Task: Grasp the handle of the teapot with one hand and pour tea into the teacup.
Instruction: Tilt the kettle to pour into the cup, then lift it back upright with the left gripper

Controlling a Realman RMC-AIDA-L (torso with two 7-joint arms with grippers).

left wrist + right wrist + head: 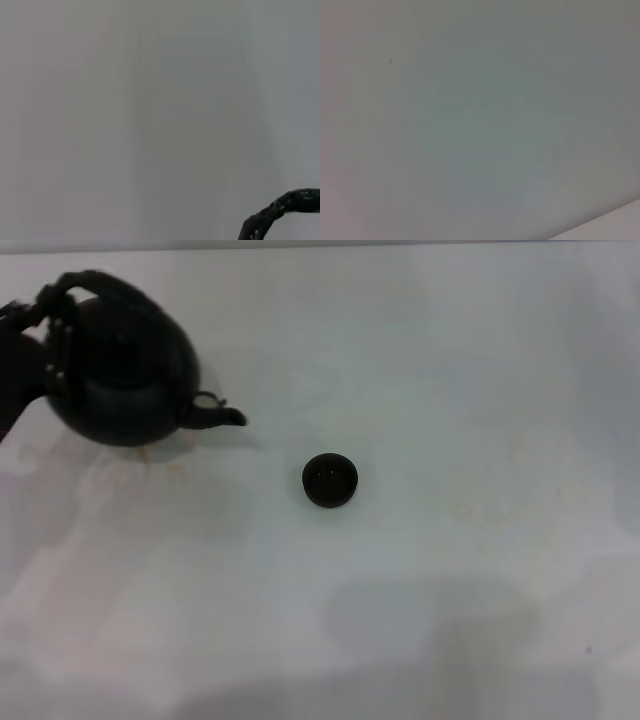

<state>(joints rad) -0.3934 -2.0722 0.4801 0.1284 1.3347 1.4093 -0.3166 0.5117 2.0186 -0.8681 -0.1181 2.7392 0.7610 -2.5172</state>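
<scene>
Head view | 1 teapot | 1 teacup | L end effector holding handle

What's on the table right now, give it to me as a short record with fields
teapot: black teapot, far left, tilted, spout toward the teacup
handle: arched handle, tipped to the left, left arm on it
teacup: small dark teacup, upright near the middle, apart from the spout
left pincer: at the handle, fingers unclear
right pincer: not in view
table: white table
</scene>
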